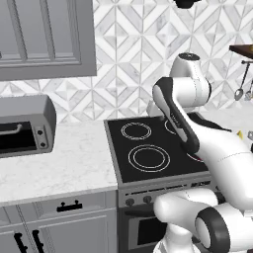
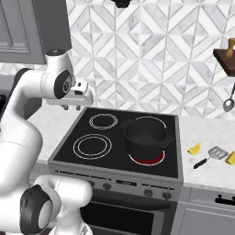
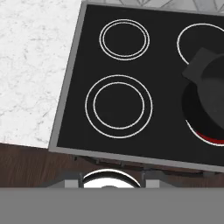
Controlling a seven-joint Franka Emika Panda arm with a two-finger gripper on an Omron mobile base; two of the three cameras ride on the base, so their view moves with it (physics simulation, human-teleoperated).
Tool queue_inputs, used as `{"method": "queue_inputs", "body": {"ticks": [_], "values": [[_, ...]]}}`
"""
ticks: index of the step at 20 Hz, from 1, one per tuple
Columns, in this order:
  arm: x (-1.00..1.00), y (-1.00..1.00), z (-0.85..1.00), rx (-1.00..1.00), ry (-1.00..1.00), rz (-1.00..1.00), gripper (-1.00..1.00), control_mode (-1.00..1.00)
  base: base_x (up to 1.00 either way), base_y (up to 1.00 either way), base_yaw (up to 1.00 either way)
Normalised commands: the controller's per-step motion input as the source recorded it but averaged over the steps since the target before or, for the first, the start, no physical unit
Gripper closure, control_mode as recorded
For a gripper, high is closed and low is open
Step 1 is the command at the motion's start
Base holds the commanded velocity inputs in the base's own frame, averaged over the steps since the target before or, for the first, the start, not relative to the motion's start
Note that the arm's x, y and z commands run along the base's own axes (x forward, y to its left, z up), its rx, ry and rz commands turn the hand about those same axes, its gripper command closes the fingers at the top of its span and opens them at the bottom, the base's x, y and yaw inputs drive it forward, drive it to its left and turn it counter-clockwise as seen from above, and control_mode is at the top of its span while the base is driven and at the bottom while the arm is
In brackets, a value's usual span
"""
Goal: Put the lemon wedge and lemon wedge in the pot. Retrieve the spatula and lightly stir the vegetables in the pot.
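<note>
The dark pot (image 2: 146, 135) stands on the stove's front right burner, whose ring glows red under it; in the hand view the pot (image 3: 209, 98) sits at the right edge. Two yellow lemon wedges (image 2: 194, 148) (image 2: 230, 158) lie on the counter right of the stove. Between them rests the spatula (image 2: 210, 156), with a dark handle and a metal blade. My gripper (image 2: 72, 108) hovers high over the stove's front left part, well left of the pot. It points down, open and empty (image 3: 110, 183). One wedge (image 1: 240, 134) peeks past my arm in the left base view.
The black stove top (image 2: 117, 142) has two unlit rings on its left. A toaster oven (image 1: 22, 128) stands on the left counter (image 1: 59, 168). A ladle (image 2: 228, 103) hangs under a wooden shelf (image 2: 224, 57) at far right. An upper cabinet (image 1: 44, 37) hangs at left.
</note>
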Motion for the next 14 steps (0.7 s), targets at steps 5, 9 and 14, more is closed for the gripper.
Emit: {"method": "queue_inputs", "body": {"ticks": [5,9,14], "values": [[0.0,0.0,0.0,0.0,0.0,0.0,-1.0,1.0,0.0,-0.32,0.0],[0.0,0.0,0.0,0.0,0.0,0.0,-1.0,1.0,0.0,-0.92,-0.01],[0.0,0.0,0.0,0.0,0.0,0.0,-1.0,1.0,0.0,-0.8,-0.01]]}}
